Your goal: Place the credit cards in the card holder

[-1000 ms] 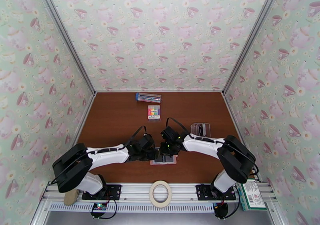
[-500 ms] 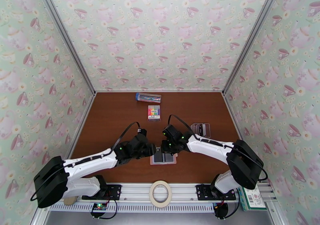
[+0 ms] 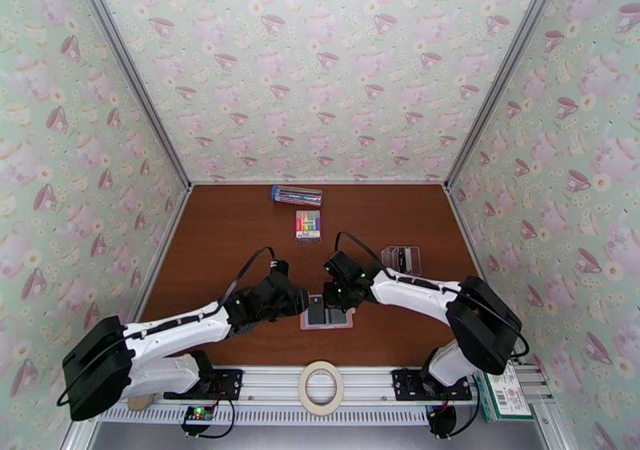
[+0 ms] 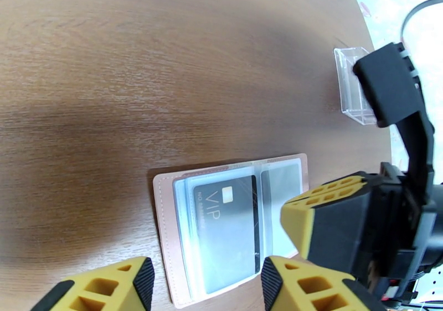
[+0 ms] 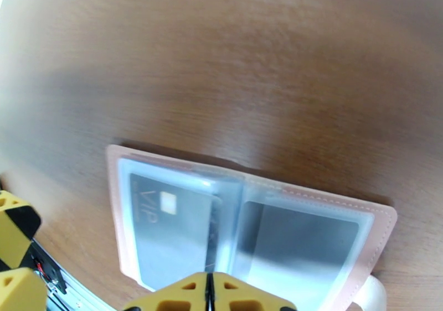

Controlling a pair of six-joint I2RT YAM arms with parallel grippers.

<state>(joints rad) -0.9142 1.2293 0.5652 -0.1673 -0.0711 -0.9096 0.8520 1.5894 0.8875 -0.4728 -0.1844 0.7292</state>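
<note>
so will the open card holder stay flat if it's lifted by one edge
Probably not: the card holder looks thin and hinged at its middle, so it would likely fold or sag. Lying flat on the smooth table, it should slide easily when pushed. The dark VIP card probably stiffens that half.

Tbl [image 3: 232, 243]: card holder [image 3: 341, 322], markers [image 3: 308, 225], pen box [image 3: 297, 195]
</note>
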